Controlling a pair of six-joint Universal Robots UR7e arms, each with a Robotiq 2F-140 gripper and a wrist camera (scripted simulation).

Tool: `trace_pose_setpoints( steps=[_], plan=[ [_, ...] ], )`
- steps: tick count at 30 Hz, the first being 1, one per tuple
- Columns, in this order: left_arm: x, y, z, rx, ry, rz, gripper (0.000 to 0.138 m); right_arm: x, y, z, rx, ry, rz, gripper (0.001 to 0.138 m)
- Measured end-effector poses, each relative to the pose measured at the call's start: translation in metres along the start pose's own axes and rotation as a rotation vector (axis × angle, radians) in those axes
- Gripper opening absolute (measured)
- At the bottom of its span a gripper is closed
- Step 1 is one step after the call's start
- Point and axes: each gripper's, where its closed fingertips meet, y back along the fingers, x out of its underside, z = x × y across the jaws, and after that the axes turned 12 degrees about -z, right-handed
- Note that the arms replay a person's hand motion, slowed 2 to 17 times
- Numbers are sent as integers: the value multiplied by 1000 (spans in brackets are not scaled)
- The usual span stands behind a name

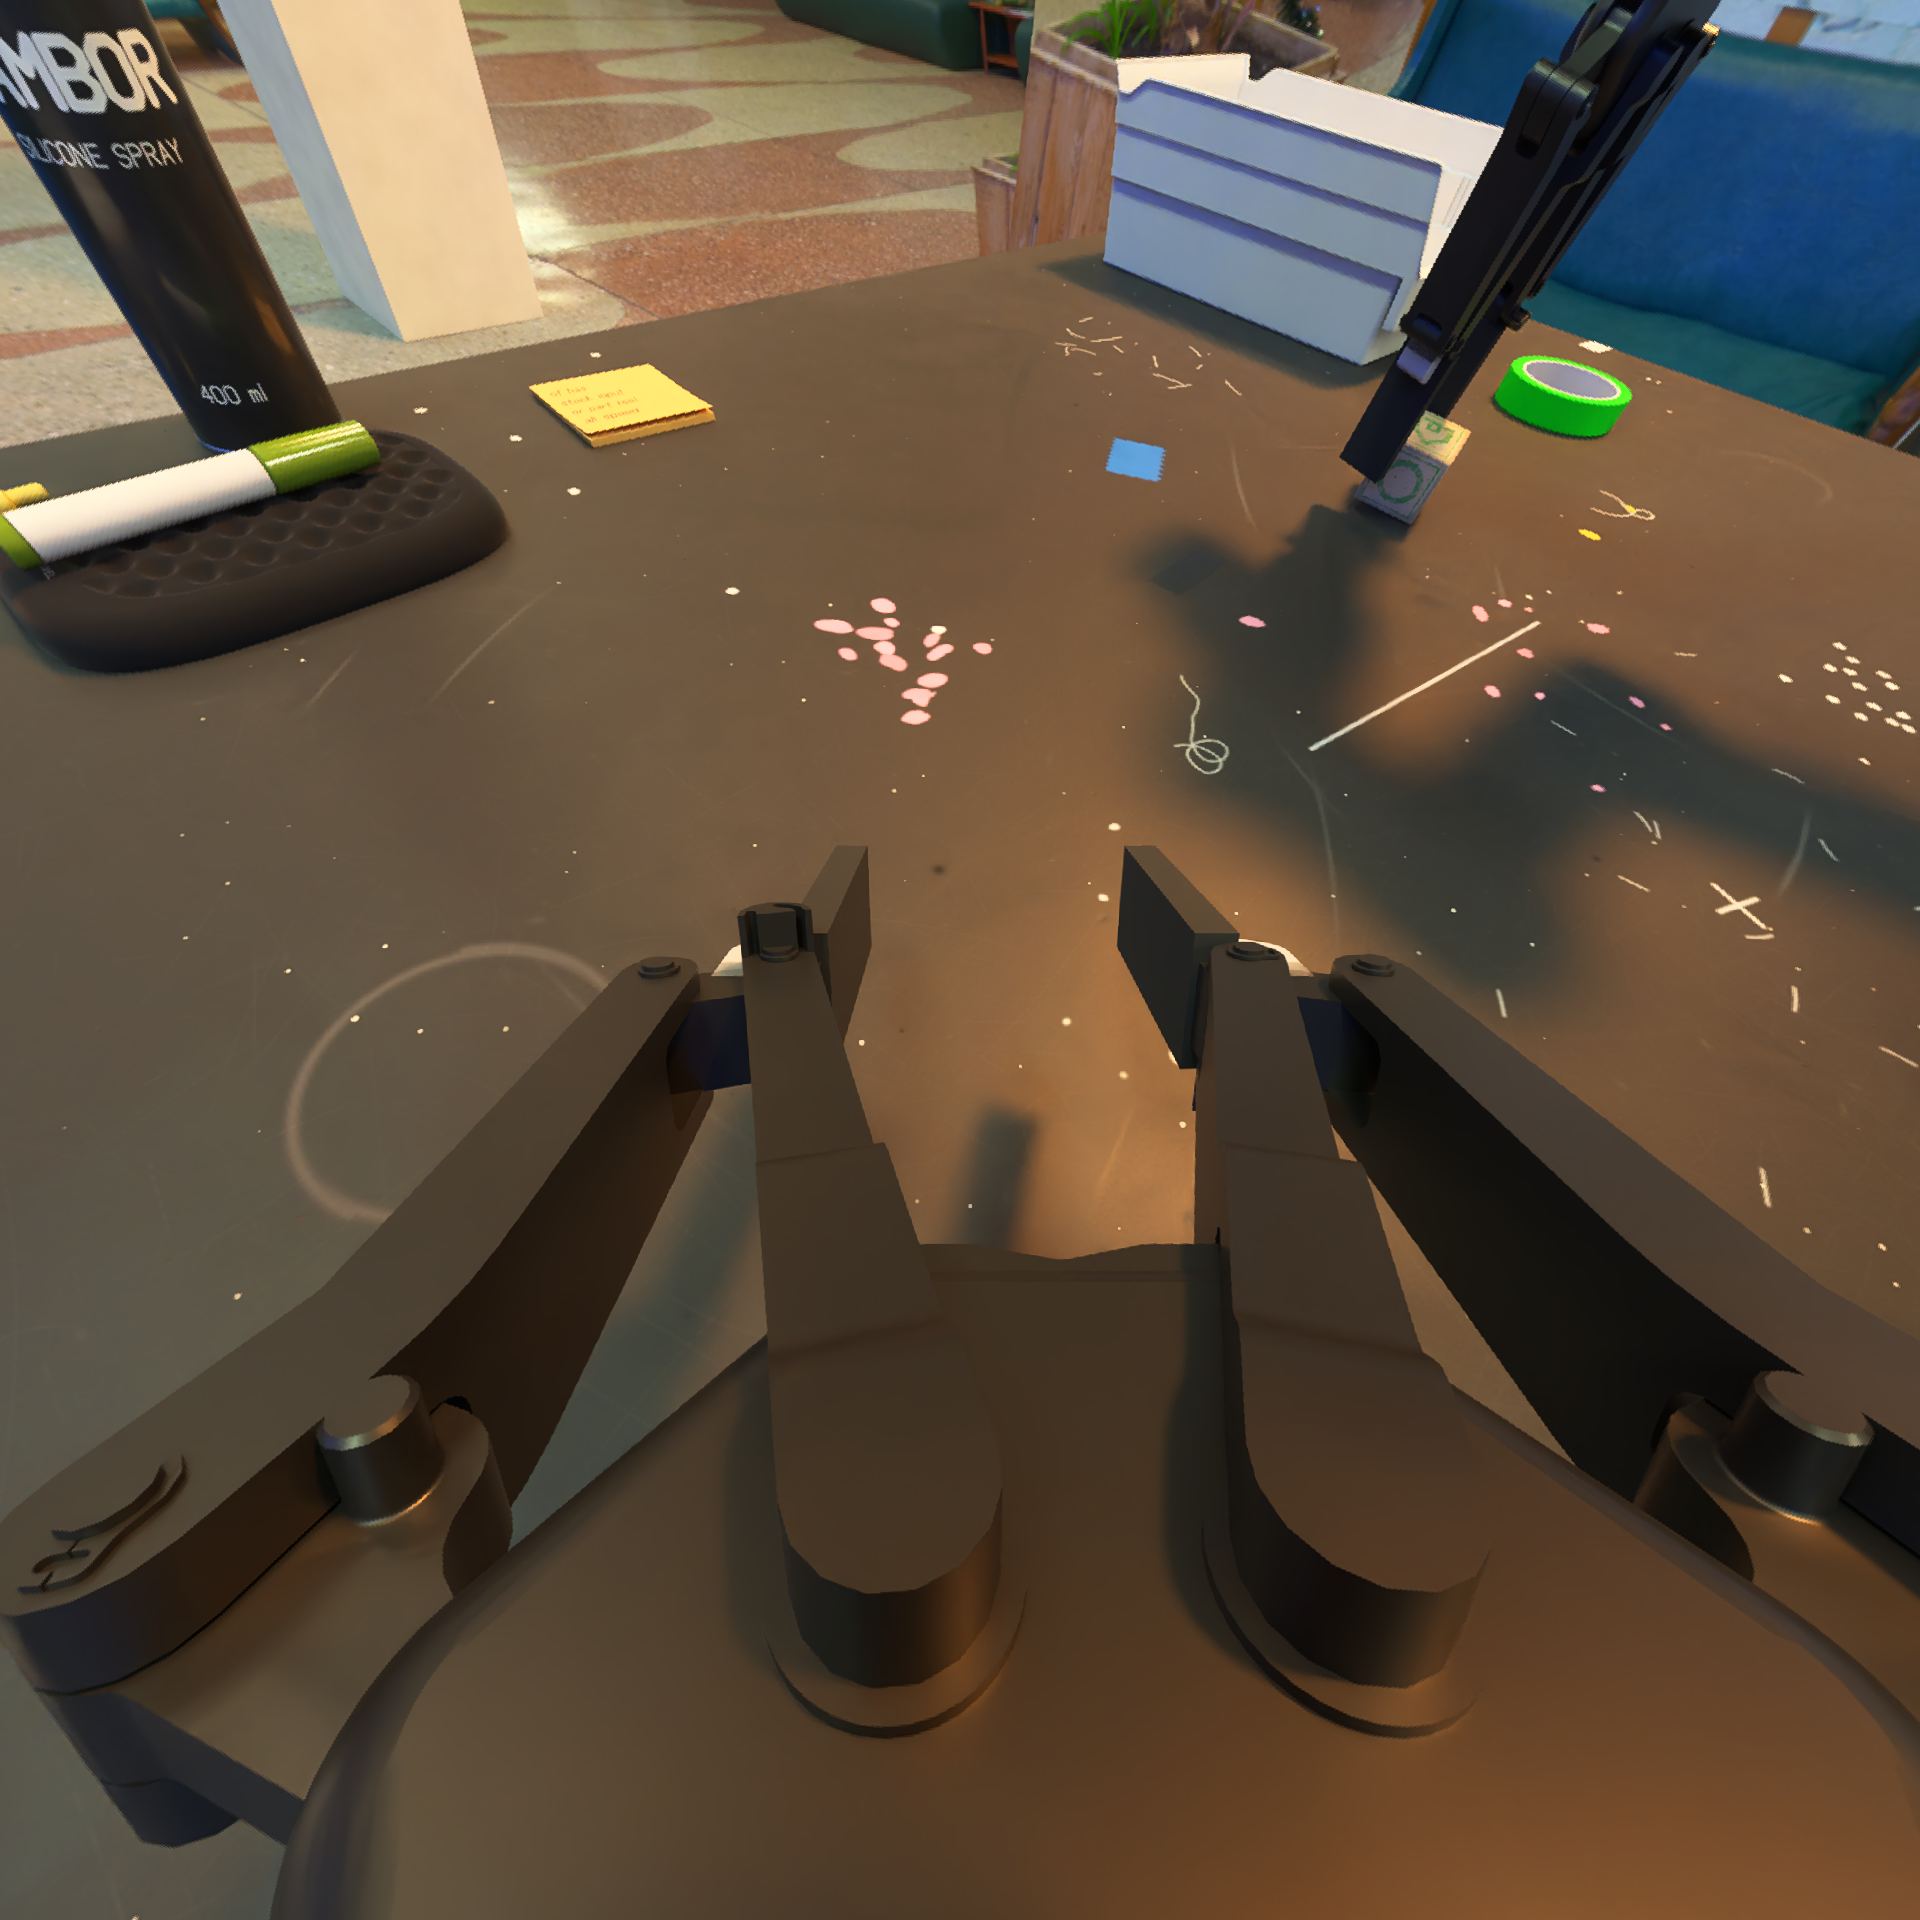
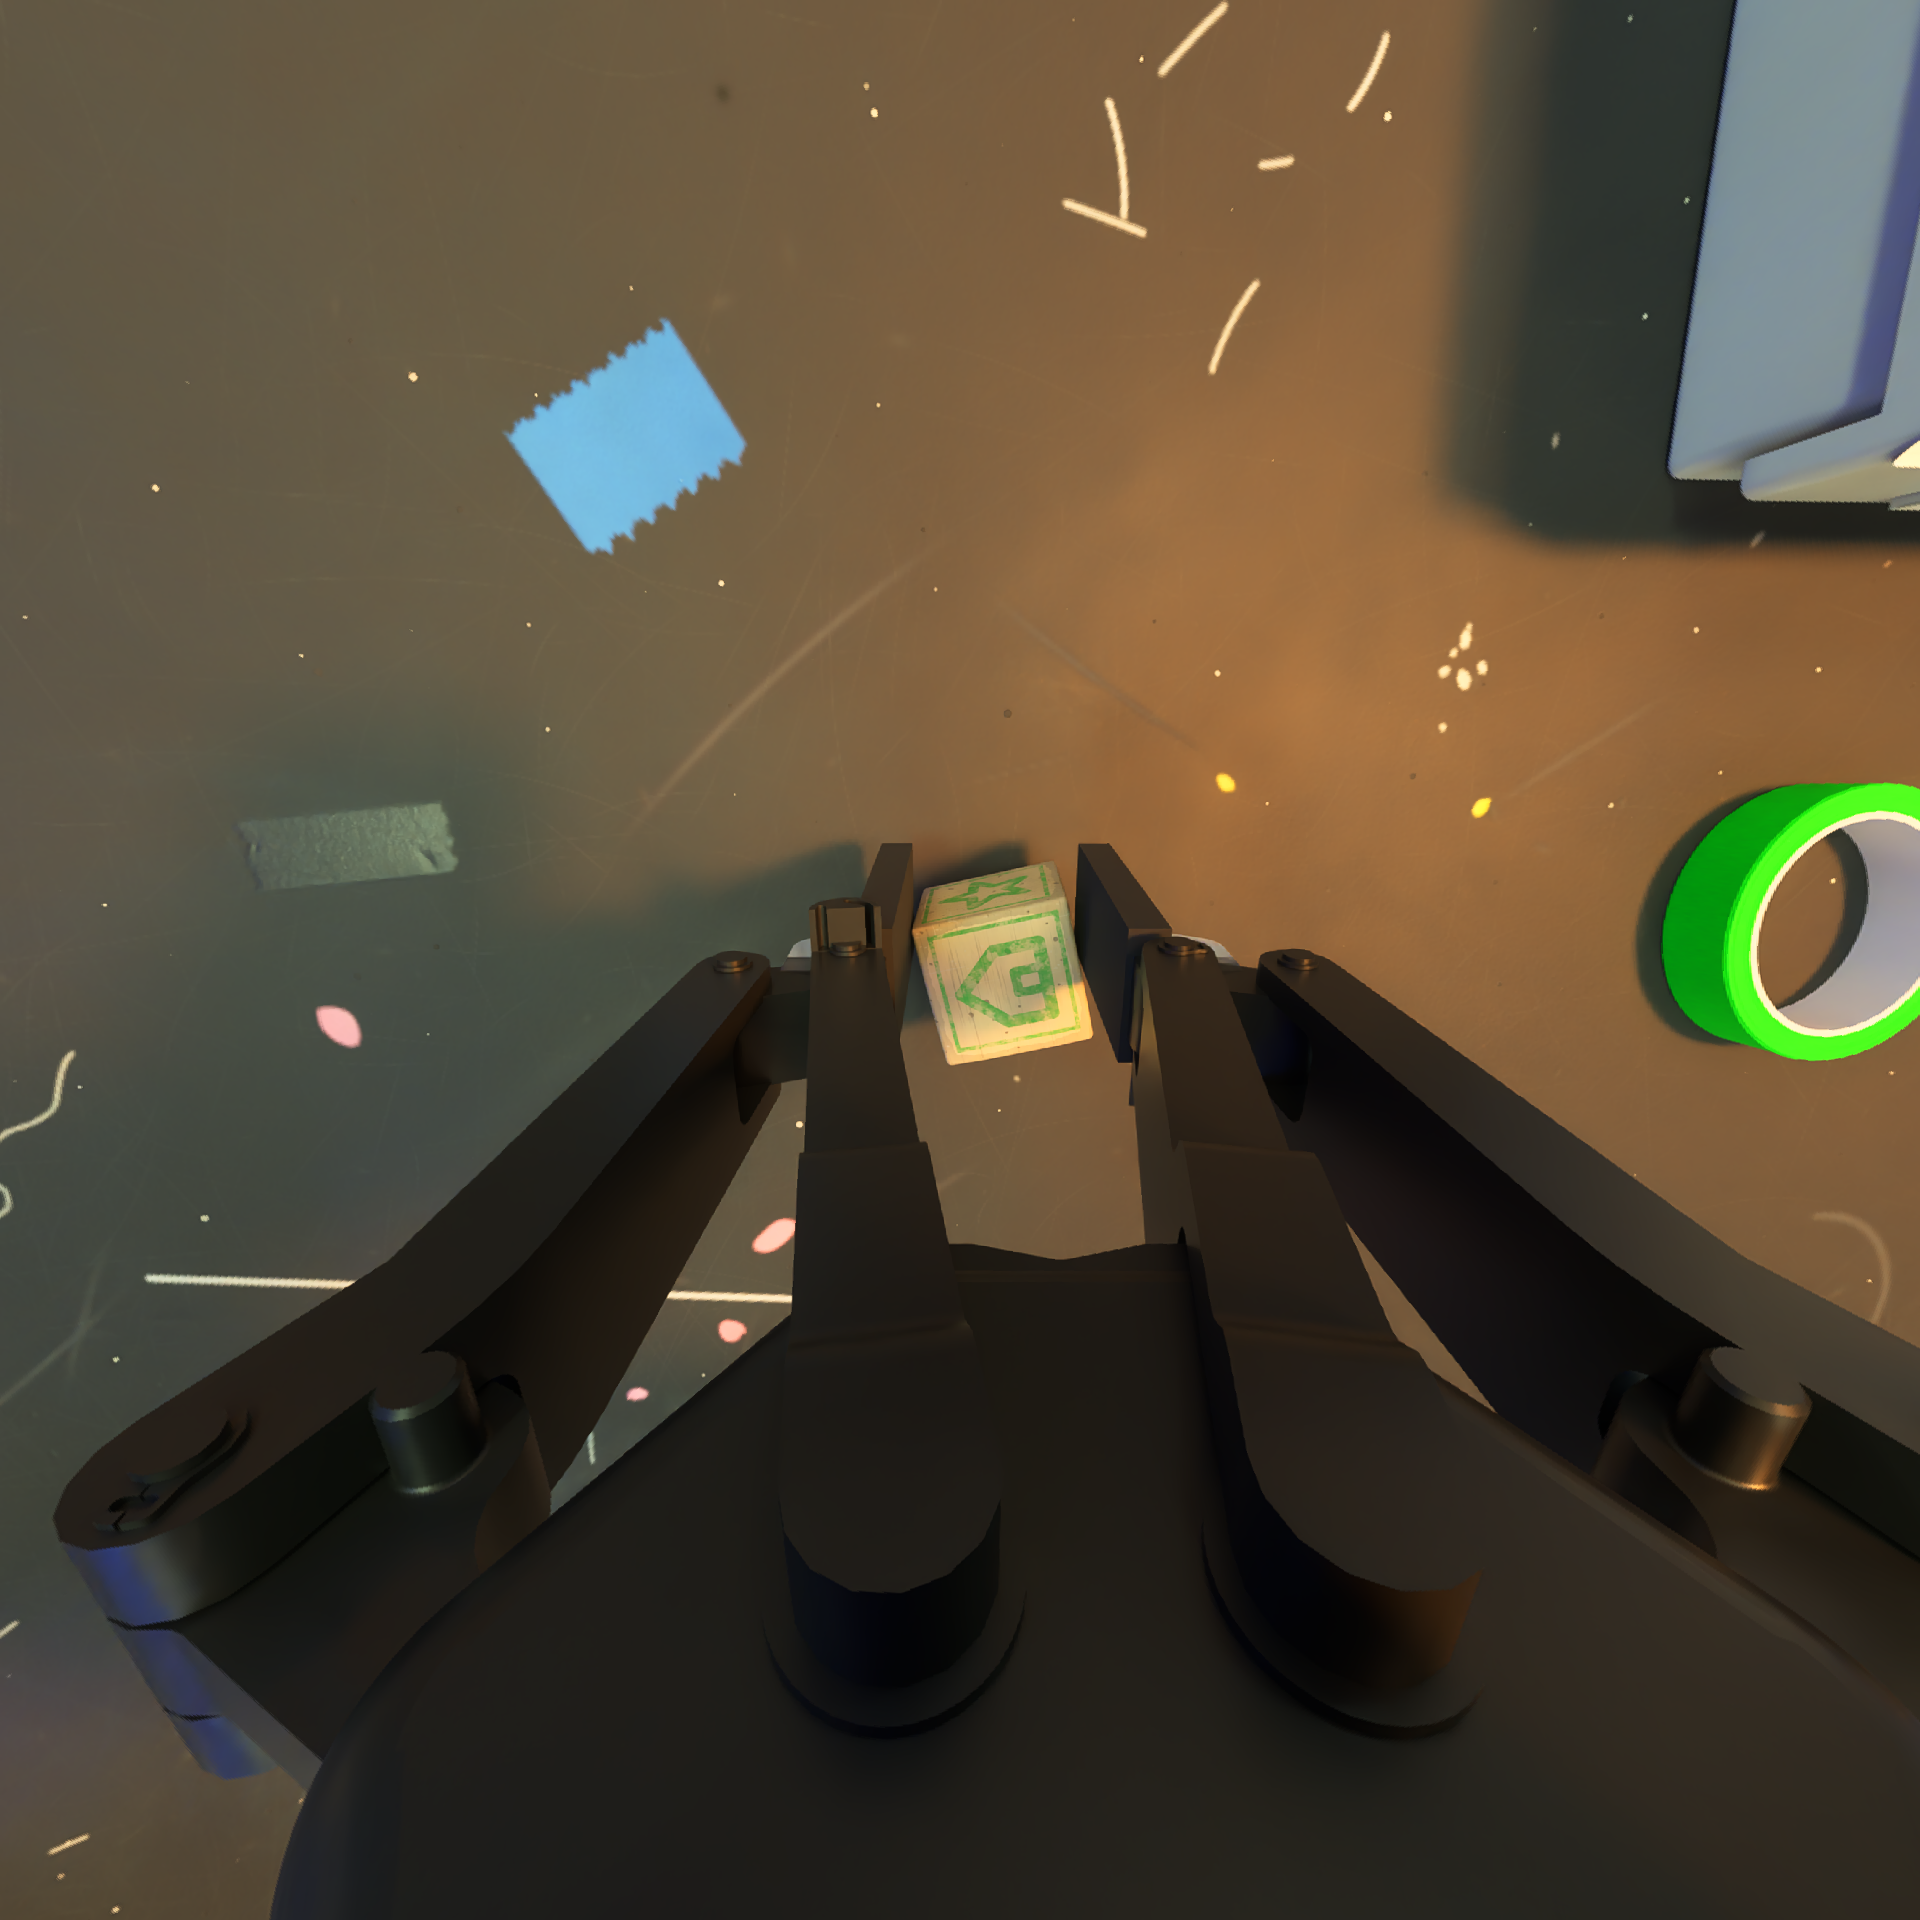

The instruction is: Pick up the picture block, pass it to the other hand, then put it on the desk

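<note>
- Your right claw point(image 2: 995, 951) is down at the desk point(image 2: 935, 644) with the picture block point(image 2: 1003, 961) between its fingers — a pale cube with green printed pictures, sitting on the desk on the far right side.
- The jaws stand narrowly apart around the block; one pad looks just at its side and a sliver of gap shows at the other, so you cannot count this as a firm grip yet.
- Your left claw point(image 1: 992, 935) hovers over the near middle of the desk, jaws moderately spread and holding nothing.
- Judged from this, the task is at its first step: the block is straddled but not lifted. The closing, the lift, the pass to the left claw and the put-down are all still ahead.
- Near the block lie a green tape roll point(image 2: 1797, 920) to its right and a blue paper scrap point(image 2: 627, 436) farther left — both well apart from the fingers.
</note>
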Motion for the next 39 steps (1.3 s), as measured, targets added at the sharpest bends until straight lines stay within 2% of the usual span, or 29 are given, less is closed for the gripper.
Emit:
trace_pose_setpoints(
  steps=[21, 30, 31, 33, 34, 39],
  plan=[
    [-1, 1, 1, 2, 21, -9, 64, -1, -2, -1, -8, -17, -25, 42],
    [-3, 2, 2, 5, 31, -16, 64, 1, -1, -3, 8, 3, -26, 42],
    [-3, 2, 2, 5, 32, -15, 64, 1, 0, -4, 11, 6, -28, 44],
    [-2, 2, 2, 6, 33, -14, 64, 0, 1, -4, 16, 13, -33, 65],
    [-2, 2, 2, 6, 33, -14, 64, 0, 2, -4, 19, 16, -36, 70],
    [-3, 3, 3, 2, 32, -13, 64, -3, 9, -5, 28, 32, -60, 79]
  ],
)
